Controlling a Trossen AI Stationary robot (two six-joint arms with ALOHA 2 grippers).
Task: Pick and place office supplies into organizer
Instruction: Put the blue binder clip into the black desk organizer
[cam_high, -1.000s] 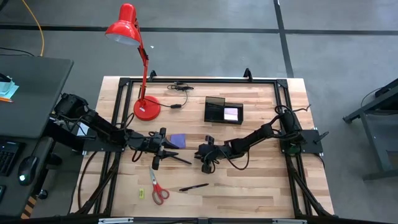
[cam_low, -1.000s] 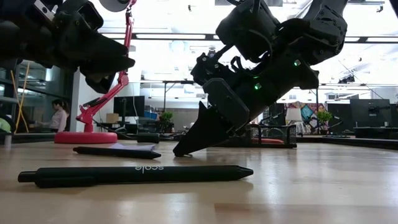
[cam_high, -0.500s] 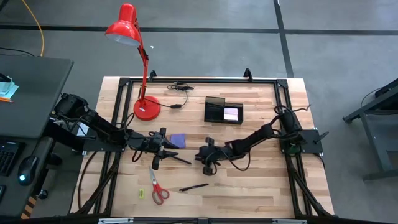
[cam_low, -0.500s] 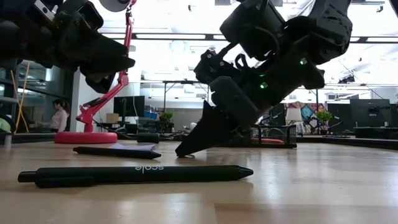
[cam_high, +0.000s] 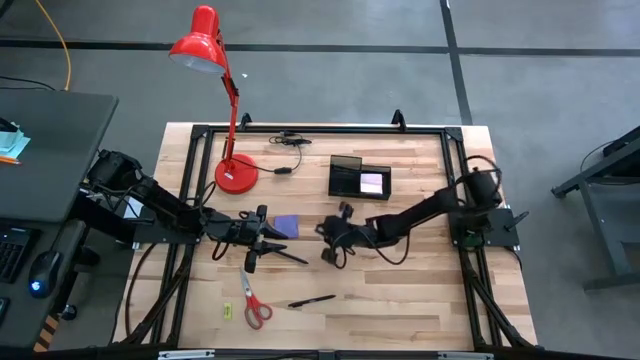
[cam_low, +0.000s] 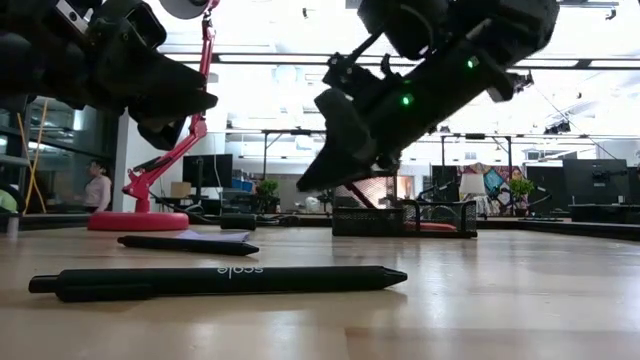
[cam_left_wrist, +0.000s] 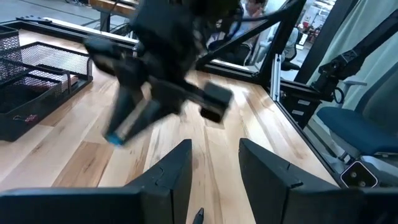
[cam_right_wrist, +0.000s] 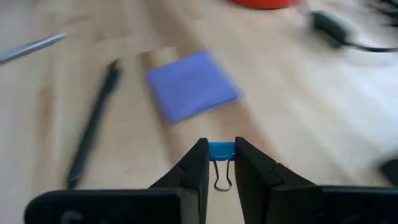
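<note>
Right pincer (cam_right_wrist: 217, 163) nipped on blue binder clip (cam_right_wrist: 220, 151), beside purple note pad (cam_right_wrist: 191, 85)

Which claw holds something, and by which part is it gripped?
The right claw pinches a small blue binder clip by its blue body, wire handle hanging free. The left claw holds nothing.

High cam straight down on whole tabletop (cam_high: 420, 300); low cam level at its surface; wrist cams close, forward-facing. All share the tabletop.

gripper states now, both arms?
Left end effector: open, holding nothing, well above the table by the purple note pad.
Right end effector: closed on a blue binder clip, lifted off the table.
</note>
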